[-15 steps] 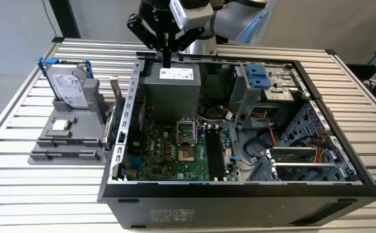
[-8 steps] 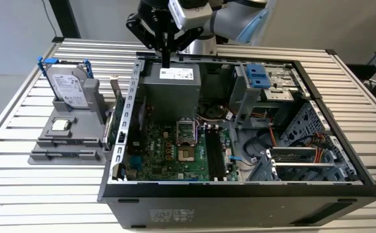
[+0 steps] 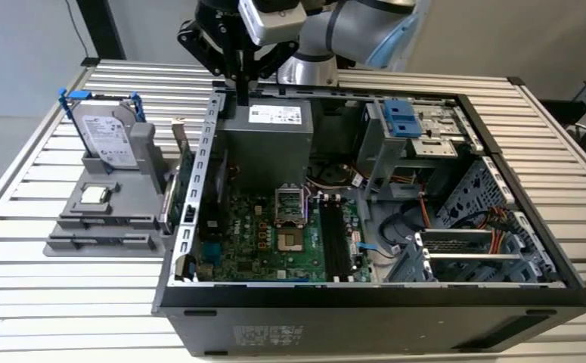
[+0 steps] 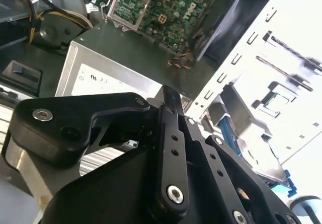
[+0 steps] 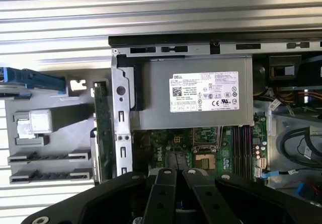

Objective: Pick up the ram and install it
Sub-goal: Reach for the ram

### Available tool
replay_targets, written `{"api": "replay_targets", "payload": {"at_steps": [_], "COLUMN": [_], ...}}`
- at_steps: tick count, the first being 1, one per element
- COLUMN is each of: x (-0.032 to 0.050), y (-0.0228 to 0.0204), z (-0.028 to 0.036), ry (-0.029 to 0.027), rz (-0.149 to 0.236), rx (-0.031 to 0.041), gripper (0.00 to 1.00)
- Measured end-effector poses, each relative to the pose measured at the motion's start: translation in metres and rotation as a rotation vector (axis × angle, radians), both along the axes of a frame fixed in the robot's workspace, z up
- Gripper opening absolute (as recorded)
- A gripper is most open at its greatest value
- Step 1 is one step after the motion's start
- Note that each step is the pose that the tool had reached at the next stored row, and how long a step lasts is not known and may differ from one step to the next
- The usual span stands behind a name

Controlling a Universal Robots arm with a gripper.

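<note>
A long dark-green expansion card is standing on edge in the grey holder (image 3: 101, 219), right beside the open computer case's outer wall; in the first wrist view the card (image 5: 100, 128) lies between the holder and that wall. My gripper (image 3: 242, 100) hangs above the back corner of the case, over the grey power supply (image 3: 268, 144), well clear of the card. Its black fingers meet at the tips in both wrist views (image 4: 168, 92) (image 5: 174, 171), shut with nothing between them. Black memory slots (image 3: 334, 242) sit on the green motherboard.
The holder also carries a silver hard drive (image 3: 106, 136) in a blue frame and a small square processor (image 3: 95, 194). The case (image 3: 373, 302) stands on a white slatted table (image 3: 60, 302). Drive cages (image 3: 474, 242) and cables fill the case towards the exterior view's right.
</note>
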State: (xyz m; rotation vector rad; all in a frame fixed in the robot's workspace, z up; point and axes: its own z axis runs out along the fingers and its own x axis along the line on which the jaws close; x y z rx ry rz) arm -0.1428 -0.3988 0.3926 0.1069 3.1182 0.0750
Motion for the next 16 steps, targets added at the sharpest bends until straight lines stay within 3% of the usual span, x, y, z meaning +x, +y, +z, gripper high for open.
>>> {"api": "replay_targets", "payload": {"at_steps": [9, 16], "x": [-0.018, -0.0371], "y": [0.0, 0.0], "z": [0.0, -0.0001], "ry": [0.0, 0.0], "rz": [0.005, 0.012], "rx": [0.0, 0.0], "gripper": [0.0, 0.0]}}
